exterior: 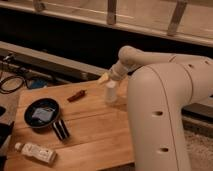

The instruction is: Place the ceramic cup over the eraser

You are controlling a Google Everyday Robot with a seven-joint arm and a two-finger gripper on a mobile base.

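The small white ceramic cup (111,93) stands on the wooden table (95,137) near its far right side. My gripper (106,79), with yellowish tips, is right at the cup's top, reaching in from the right on the large white arm (165,95). I cannot tell whether it grips the cup. No eraser shows that I can name for certain; the cup and the arm hide what lies under and behind the cup.
A small red object (76,95) lies left of the cup. A wide dark bowl (42,112) sits at the left, with a black oblong object (61,129) beside it. A white bottle (35,152) lies at the front left corner. Cables (12,82) hang off the left.
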